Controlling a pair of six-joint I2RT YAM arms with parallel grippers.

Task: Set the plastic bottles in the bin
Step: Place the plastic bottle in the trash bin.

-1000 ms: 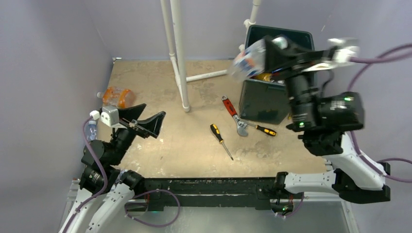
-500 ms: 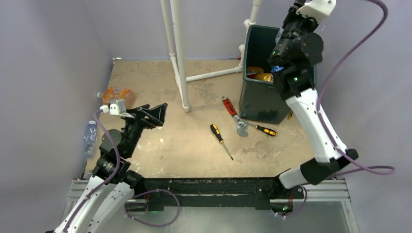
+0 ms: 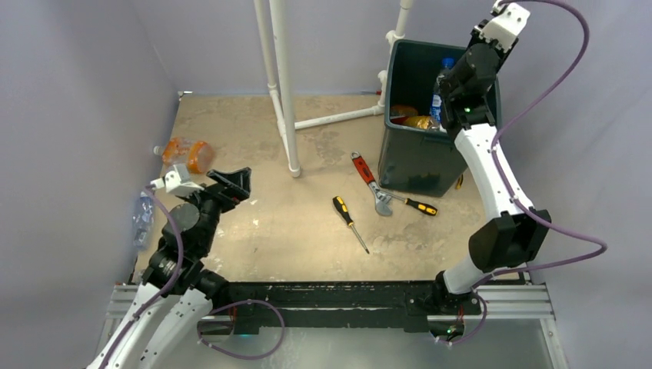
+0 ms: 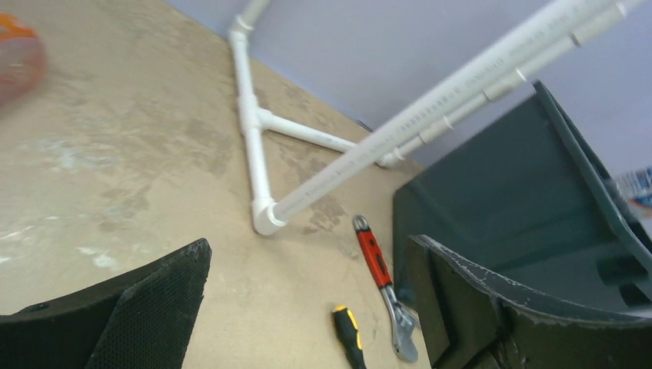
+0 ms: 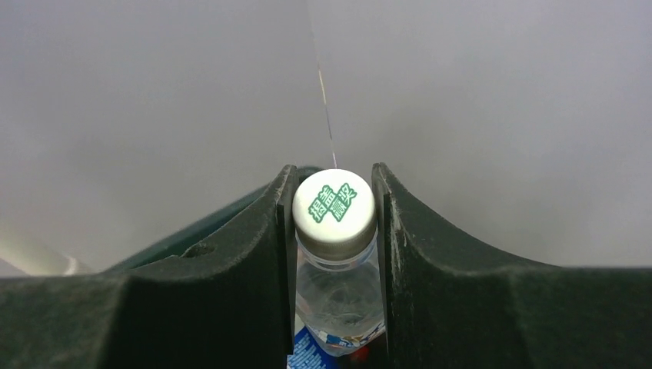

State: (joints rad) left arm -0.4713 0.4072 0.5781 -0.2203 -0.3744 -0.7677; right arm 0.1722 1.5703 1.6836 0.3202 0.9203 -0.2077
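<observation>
From above, the bin is seen at the far right corner of the desk, close to the wall. The right jaws are held over its open top, closed on a clear bottle; snack packets lie inside the bin. The left jaws are spread wide and empty above the desk's left side. An orange bottle lies near the left wall, and a second clear bottle lies at the desk's left edge. A wrench and two screwdrivers are found just before the bin, with bare desk nearer the arms.

In the left wrist view, a wide gap is kept between the fingers; a white pipe frame and the bin's wall are framed in it.

In the right wrist view, the bottle is pinched just under its white cap, both fingers touching it.
</observation>
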